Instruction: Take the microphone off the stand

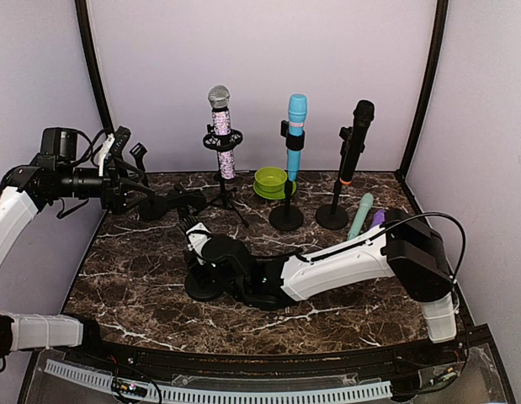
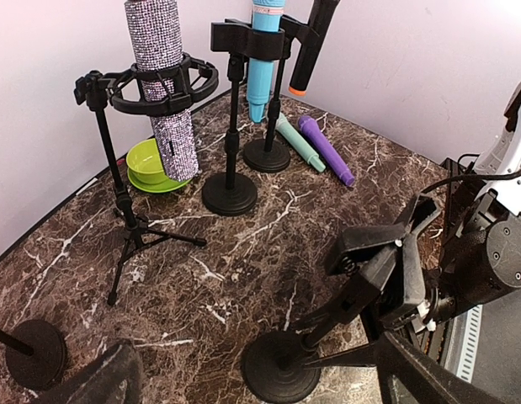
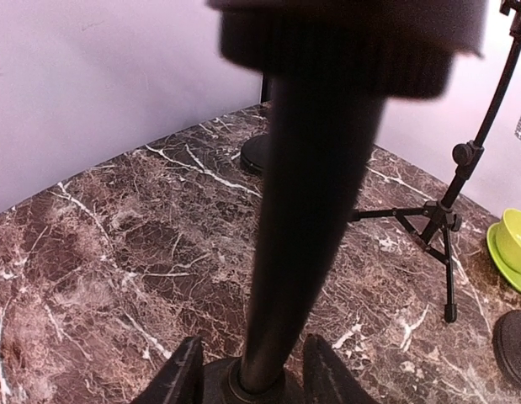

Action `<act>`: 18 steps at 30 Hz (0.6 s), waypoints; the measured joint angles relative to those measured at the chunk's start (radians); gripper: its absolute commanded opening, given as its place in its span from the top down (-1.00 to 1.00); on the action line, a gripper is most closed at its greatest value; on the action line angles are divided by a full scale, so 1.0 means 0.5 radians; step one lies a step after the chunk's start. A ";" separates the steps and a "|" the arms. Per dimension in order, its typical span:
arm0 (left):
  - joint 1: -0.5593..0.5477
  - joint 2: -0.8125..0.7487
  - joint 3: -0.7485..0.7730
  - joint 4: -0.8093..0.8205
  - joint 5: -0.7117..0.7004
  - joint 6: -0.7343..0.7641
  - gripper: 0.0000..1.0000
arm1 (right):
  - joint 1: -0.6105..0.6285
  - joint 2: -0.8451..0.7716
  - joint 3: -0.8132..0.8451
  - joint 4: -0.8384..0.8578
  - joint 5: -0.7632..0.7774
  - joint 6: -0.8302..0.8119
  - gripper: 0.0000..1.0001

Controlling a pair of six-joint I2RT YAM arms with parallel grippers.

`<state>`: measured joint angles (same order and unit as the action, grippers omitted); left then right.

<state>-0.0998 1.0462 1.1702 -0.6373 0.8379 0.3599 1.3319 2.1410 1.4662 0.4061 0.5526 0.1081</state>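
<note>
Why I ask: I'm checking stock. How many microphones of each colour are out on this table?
Sparkly silver microphone: 1
Blue microphone: 1
Black microphone: 1
Teal microphone: 1
Purple microphone: 1
Total: 5

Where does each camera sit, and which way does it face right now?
Top external: above and behind the robot, facing the back wall; shows the left gripper raised and the right gripper at the near stand.
Left wrist: high at the table's left, facing the back-right corner; own fingers at the bottom edge.
Right wrist: low, tight against that stand's pole, facing back-left; own fingers flank it.
Shared: both wrist views show the green bowl and the tripod.
</note>
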 measured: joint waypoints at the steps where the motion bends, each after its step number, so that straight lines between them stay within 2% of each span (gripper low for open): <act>1: 0.000 -0.001 -0.001 0.000 0.000 0.004 -0.98 | 0.000 0.004 0.000 0.012 0.003 -0.002 0.50; 4: 0.000 -0.002 -0.009 -0.011 0.002 0.016 -0.98 | 0.000 0.018 0.008 0.033 0.011 -0.002 0.89; 6: 0.000 -0.005 -0.024 -0.016 0.002 0.029 -0.97 | -0.001 0.021 0.018 0.037 0.013 0.009 1.00; 9: 0.000 -0.018 -0.050 -0.021 0.009 0.046 -0.89 | -0.008 0.021 0.018 0.035 0.011 0.018 1.00; 13: 0.003 -0.061 -0.117 -0.037 0.047 0.121 -0.69 | -0.028 -0.004 -0.011 0.041 -0.023 0.046 1.00; 18: 0.004 -0.121 -0.356 -0.111 0.128 0.313 -0.67 | -0.131 -0.161 -0.085 -0.089 -0.249 0.150 1.00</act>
<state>-0.0978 0.9859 0.9924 -0.6930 0.9020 0.5163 1.2663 2.0605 1.4239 0.3618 0.4278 0.1833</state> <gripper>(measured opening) 0.837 0.208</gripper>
